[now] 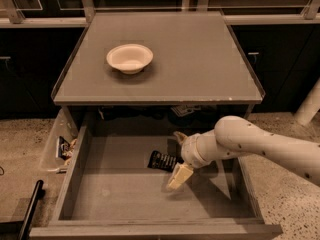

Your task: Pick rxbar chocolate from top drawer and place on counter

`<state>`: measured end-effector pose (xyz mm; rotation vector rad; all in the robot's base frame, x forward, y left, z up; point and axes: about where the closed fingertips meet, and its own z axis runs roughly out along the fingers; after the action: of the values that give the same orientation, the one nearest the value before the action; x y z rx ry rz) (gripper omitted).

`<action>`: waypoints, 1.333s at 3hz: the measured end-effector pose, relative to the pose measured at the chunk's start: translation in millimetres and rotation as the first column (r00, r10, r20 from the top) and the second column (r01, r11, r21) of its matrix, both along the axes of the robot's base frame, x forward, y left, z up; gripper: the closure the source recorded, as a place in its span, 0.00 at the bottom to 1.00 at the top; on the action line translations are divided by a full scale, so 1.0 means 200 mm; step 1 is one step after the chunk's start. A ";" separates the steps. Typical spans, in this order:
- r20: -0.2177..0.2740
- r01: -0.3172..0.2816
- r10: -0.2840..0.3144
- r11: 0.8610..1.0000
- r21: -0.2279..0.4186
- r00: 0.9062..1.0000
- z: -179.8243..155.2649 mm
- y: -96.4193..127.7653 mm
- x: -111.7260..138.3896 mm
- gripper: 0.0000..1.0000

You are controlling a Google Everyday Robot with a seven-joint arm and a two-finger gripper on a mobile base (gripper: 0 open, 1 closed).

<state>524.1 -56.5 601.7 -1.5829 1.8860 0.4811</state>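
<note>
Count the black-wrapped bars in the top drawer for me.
1. The rxbar chocolate lies on the top drawer floor, toward the back, at the end effector, which sits low inside the drawer at its right end. Others could hide in shadow under the counter.
</note>
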 end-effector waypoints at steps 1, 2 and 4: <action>-0.009 -0.001 0.001 1.000 0.015 1.000 -0.04 0.00 0.00 0.00; -0.026 0.000 0.001 1.000 0.029 1.000 -0.07 -0.01 -0.01 0.00; -0.046 0.006 -0.004 0.999 0.046 0.999 -0.10 -0.02 -0.01 0.19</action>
<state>522.7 -60.4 582.3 -1.5494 1.8992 0.5589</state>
